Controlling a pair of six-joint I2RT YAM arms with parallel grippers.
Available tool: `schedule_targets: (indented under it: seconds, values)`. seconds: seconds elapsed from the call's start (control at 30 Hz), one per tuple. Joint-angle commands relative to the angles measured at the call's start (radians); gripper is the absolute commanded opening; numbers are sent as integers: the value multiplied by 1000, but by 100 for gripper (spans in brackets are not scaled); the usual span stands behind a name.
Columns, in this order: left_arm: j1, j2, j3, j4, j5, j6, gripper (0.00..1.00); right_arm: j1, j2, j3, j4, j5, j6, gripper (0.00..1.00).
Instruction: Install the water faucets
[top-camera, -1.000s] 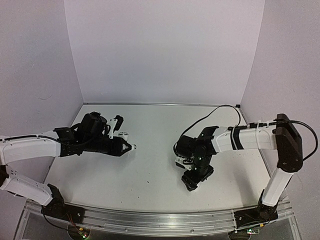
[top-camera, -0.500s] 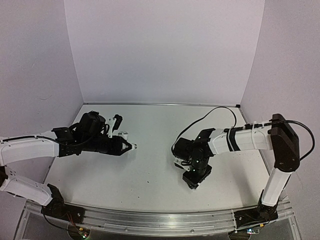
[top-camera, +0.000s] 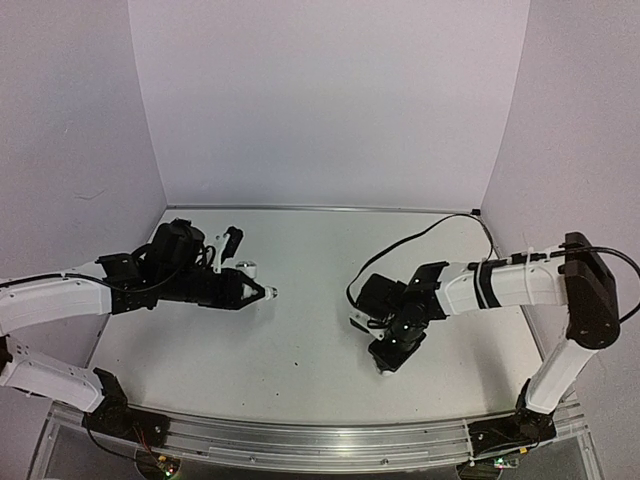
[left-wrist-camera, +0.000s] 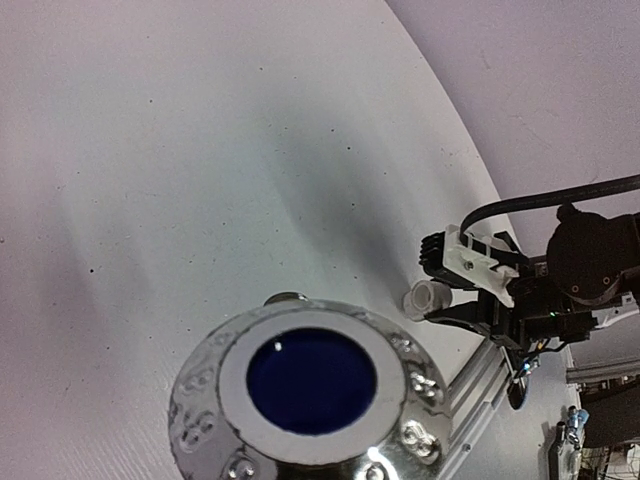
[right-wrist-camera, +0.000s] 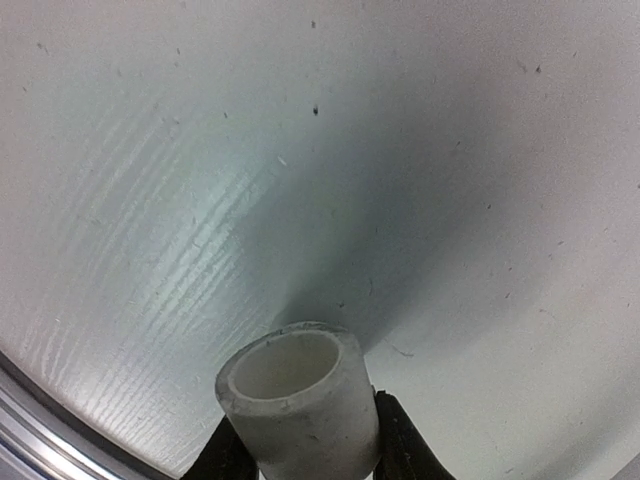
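Observation:
My left gripper (top-camera: 258, 292) is shut on one faucet part at mid-left above the table; small white bits of it (top-camera: 246, 268) show by the fingers. In the left wrist view this part's round chrome face with a dark blue centre (left-wrist-camera: 310, 385) fills the bottom and hides my fingers. My right gripper (top-camera: 385, 358) is low over the table at right of centre, shut on the other faucet part, a short white plastic tube (right-wrist-camera: 295, 395) with its open end facing the camera, between two black fingers (right-wrist-camera: 400, 448). That tube also shows in the left wrist view (left-wrist-camera: 428, 297).
The white table (top-camera: 310, 330) is walled at the back and both sides. A metal rail (top-camera: 320, 440) runs along its near edge. A black cable (top-camera: 440, 222) loops up from the right wrist.
My right gripper with the white tube has swung and tilted slightly, with the forearm lower and more stretched out. The left arm has barely moved.

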Motion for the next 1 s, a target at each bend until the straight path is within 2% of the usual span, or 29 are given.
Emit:
schedule_targets:
  seconds: [0.0, 0.03, 0.07, 0.2, 0.3, 0.37, 0.43, 0.47, 0.67, 0.8, 0.9, 0.97]
  values:
    - [15, -63, 84, 64, 88, -21, 0, -44, -133, -12, 219, -60, -12, 0]
    - [23, -72, 95, 72, 118, -27, 0, -82, -166, -30, 290, -109, -7, 0]
    - [36, -99, 106, 111, 174, -43, 0, -142, -240, -71, 470, -251, 7, 0]
    - [58, -144, 110, 219, 287, -123, 0, -234, -320, -85, 741, -478, 38, 0]
    - [72, -157, 127, 319, 354, -205, 0, -253, -336, -25, 847, -580, 1, 0]
    - [76, -164, 134, 461, 414, -314, 0, -269, -349, 5, 957, -673, -39, 0]
    - [77, -164, 129, 538, 430, -375, 0, -277, -350, 17, 1056, -703, -42, 0]
    - [77, -157, 126, 623, 433, -450, 0, -281, -335, 44, 1124, -766, -44, 0]
    - [77, -87, 132, 858, 447, -650, 0, -292, -287, 165, 1279, -964, -73, 0]
    - [75, -70, 144, 908, 463, -669, 0, -313, -189, 319, 1313, -1166, 24, 0]
    - [74, -69, 143, 922, 481, -664, 0, -317, -108, 415, 1338, -1275, 117, 0]
    - [71, -71, 136, 933, 490, -661, 0, -317, -76, 446, 1351, -1296, 149, 0]
